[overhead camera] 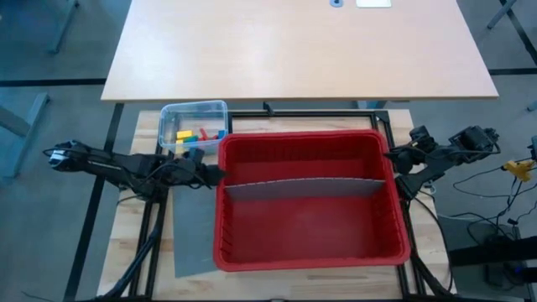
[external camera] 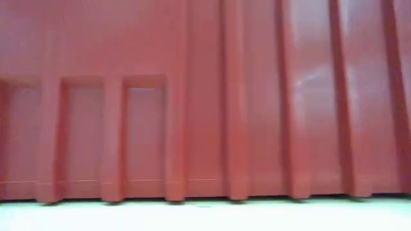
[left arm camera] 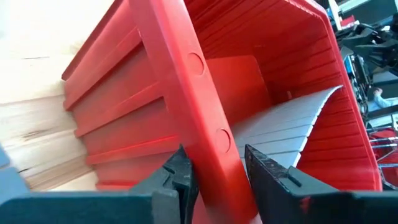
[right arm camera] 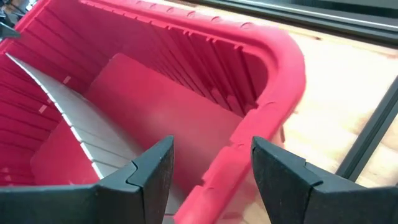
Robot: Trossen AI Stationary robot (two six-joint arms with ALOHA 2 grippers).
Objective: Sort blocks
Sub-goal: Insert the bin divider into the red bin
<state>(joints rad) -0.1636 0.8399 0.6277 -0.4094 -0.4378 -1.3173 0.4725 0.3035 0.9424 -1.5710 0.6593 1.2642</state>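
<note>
While a ribbed red plastic bin fills most of the pale wooden table, a grey slotted divider panel spans its ribbed interior from wall to wall. The left gripper straddles the bin's left rim, one dark finger outside and one inside, close against the wall; the right gripper straddles the right rim with its fingers spread wide. A second flat grey panel lies on the table left of the bin. The blocks, small and red, yellow, green and blue, sit in a clear rounded plastic tub at the bin's far left corner.
</note>
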